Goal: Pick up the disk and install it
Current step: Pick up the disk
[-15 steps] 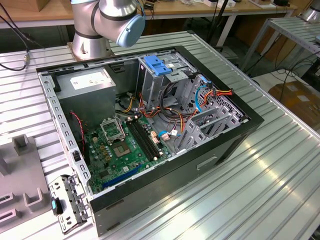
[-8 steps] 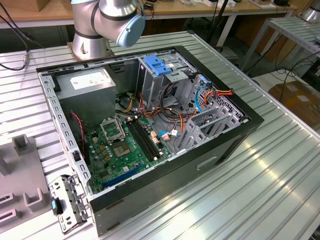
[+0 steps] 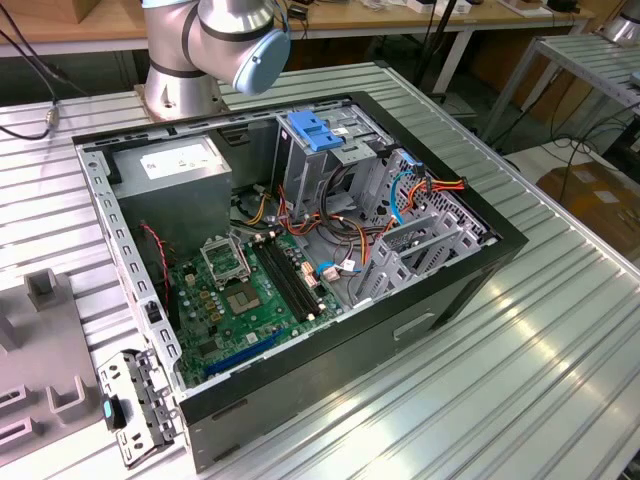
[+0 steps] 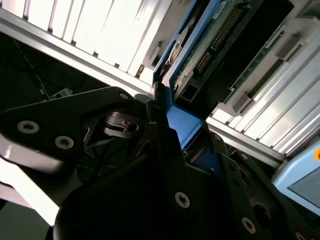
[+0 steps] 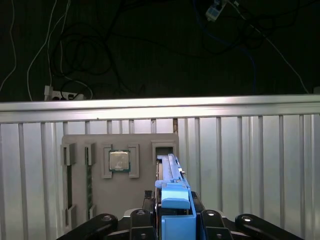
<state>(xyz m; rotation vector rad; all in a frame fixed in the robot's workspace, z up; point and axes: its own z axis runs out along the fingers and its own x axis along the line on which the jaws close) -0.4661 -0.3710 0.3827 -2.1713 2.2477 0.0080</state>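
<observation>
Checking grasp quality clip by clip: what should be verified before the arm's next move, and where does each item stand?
1. Disk sits between the fingers: ok, in both wrist views.
2. Fingers closed on its blue rail: ok, no gap visible.
3. Disk lifted free of the grey tray slot: cannot tell.
4. Computer case open on top: ok.
5. Drive cage free of cables: not ok, orange and red wires run right beside it.

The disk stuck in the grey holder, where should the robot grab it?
Probably pinch the disk across its thin body at the blue rail, coming from the free edge opposite the grey holder. It stands on edge in a slot, so only that edge sticks out.
</observation>
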